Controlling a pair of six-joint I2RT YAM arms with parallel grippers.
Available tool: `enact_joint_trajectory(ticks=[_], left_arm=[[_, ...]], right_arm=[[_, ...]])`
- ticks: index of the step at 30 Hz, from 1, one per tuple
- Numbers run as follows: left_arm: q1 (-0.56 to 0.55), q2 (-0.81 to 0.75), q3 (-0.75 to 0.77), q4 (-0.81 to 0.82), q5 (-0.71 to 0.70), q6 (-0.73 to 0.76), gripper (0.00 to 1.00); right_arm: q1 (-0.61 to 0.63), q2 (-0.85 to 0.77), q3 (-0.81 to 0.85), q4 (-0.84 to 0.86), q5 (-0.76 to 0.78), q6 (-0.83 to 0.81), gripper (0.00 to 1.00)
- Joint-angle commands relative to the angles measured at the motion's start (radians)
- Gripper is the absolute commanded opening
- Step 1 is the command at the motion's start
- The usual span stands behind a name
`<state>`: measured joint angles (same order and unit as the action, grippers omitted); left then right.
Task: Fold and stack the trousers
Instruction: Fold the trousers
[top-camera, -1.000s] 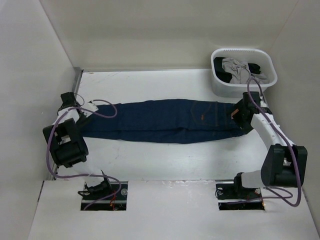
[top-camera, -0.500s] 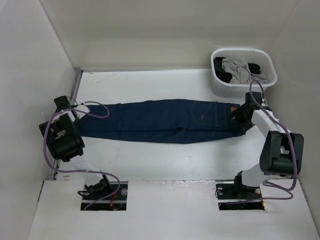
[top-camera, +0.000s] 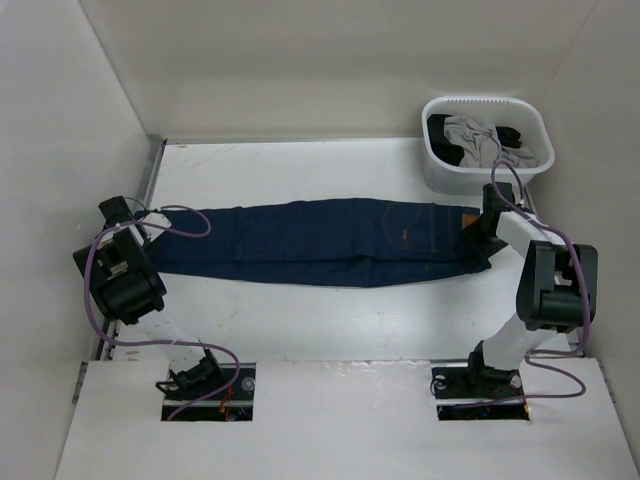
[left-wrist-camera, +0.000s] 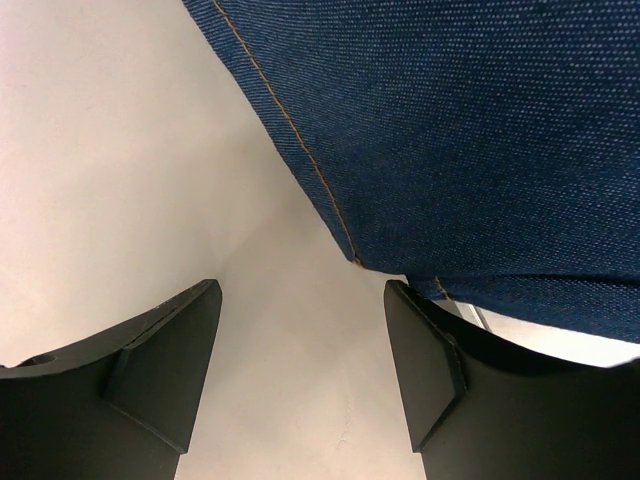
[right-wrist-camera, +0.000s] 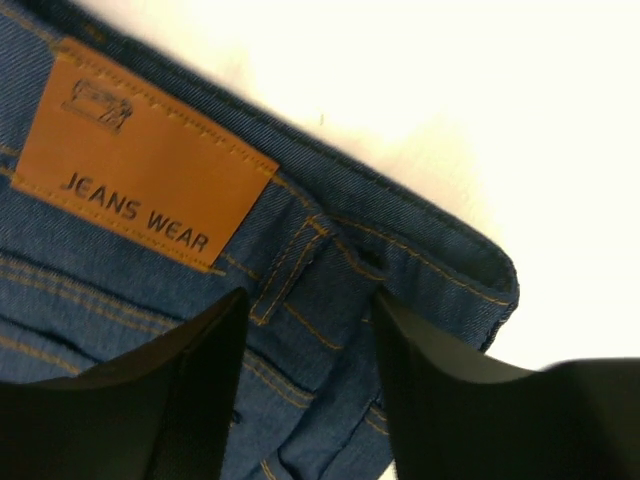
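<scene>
Where trousers (top-camera: 320, 243) lie, one pair, one basket (top-camera: 440, 178)

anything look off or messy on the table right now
Nothing stands out. The trousers lie flat and straight across the table, legs laid together, with no bunching or twist visible. The basket in the far right corner sits upright with the clothes inside it.
</scene>
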<state>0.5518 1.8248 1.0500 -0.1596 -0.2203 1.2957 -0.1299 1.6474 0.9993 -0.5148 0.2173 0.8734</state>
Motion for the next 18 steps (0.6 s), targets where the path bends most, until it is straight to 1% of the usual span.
enact_joint_trajectory(ticks=[1, 3, 6, 8, 11, 15, 18], left_arm=[[0.013, -0.012, -0.012, 0.028, -0.019, 0.007, 0.66], [0.013, -0.013, -0.013, 0.026, -0.022, 0.007, 0.66], [0.013, -0.024, -0.018, 0.023, -0.022, 0.01, 0.66], [0.017, -0.032, -0.018, 0.02, -0.022, 0.013, 0.66], [0.029, -0.044, -0.018, 0.015, -0.013, 0.023, 0.66], [0.041, -0.051, -0.024, 0.012, 0.005, 0.056, 0.66], [0.041, -0.07, -0.06, 0.012, 0.065, 0.091, 0.66]], right_arm=[[0.005, 0.031, 0.033, 0.033, 0.05, 0.035, 0.52], [0.006, 0.04, 0.03, 0.039, 0.045, 0.036, 0.39], [0.009, 0.019, 0.022, 0.038, 0.06, 0.041, 0.09], [0.008, -0.01, 0.021, 0.032, 0.08, 0.041, 0.0], [0.008, -0.075, 0.012, 0.027, 0.112, 0.026, 0.0], [-0.003, -0.158, -0.007, 0.025, 0.103, 0.009, 0.0], [-0.02, -0.201, -0.004, 0.018, 0.113, -0.028, 0.0]])
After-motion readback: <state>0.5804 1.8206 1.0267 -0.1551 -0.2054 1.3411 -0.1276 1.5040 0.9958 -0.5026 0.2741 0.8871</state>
